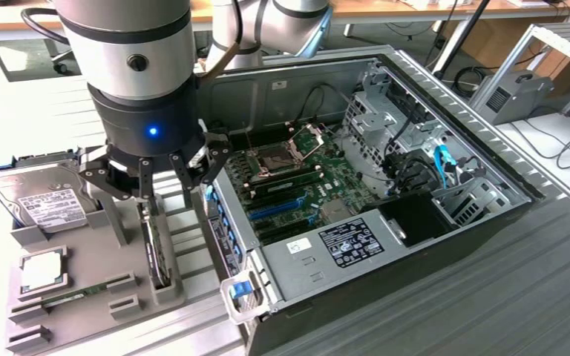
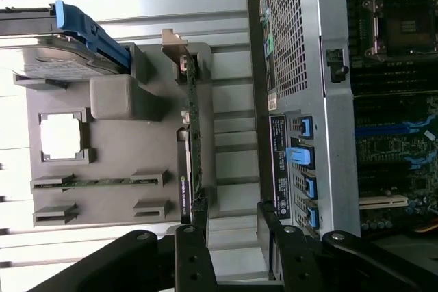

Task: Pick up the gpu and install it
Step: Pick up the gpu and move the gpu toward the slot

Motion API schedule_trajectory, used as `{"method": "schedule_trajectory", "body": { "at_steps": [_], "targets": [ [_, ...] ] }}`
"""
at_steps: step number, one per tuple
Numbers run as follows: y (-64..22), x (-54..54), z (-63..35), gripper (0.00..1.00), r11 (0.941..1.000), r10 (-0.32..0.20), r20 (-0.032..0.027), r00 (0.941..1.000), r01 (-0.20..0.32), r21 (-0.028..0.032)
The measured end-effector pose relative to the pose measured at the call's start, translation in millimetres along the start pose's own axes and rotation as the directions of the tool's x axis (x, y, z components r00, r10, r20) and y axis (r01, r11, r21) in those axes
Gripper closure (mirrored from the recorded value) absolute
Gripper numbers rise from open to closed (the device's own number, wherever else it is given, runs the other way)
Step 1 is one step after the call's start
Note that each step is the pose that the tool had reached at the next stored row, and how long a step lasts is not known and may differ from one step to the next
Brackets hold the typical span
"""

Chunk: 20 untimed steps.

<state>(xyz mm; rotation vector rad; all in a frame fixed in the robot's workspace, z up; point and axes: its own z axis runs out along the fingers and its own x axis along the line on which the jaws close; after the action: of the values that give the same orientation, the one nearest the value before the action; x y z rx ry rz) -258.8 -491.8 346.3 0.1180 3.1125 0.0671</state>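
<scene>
The gpu [image 2: 194, 135] is seen green-edged, the tray [image 2: 116, 97] grey. The hard drive [image 1: 42, 196] is framed blue, the case panel [image 2: 294, 32] perforated silver.

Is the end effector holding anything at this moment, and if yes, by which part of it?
Nothing is held. The end effector is open above the gpu, which stands on edge in the grey holder.

The gpu [image 1: 155, 256] stands edge-on in the gray holder [image 1: 92, 256]; I cannot see its fan face. The gripper [image 1: 156, 187] covers its upper end. The hard drive [image 2: 61, 59] at the holder's end runs past the wrist view's edge.
</scene>
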Motion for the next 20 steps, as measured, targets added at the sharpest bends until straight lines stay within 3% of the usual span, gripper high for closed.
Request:
{"method": "schedule_trajectory", "body": {
  "at_steps": [20],
  "targets": [
    [-0.3, 0.1, 5.6, 0.58, 1.0000, 0.000, 0.0000, 1.0000, 0.000, 0.0001]
  ]
}}
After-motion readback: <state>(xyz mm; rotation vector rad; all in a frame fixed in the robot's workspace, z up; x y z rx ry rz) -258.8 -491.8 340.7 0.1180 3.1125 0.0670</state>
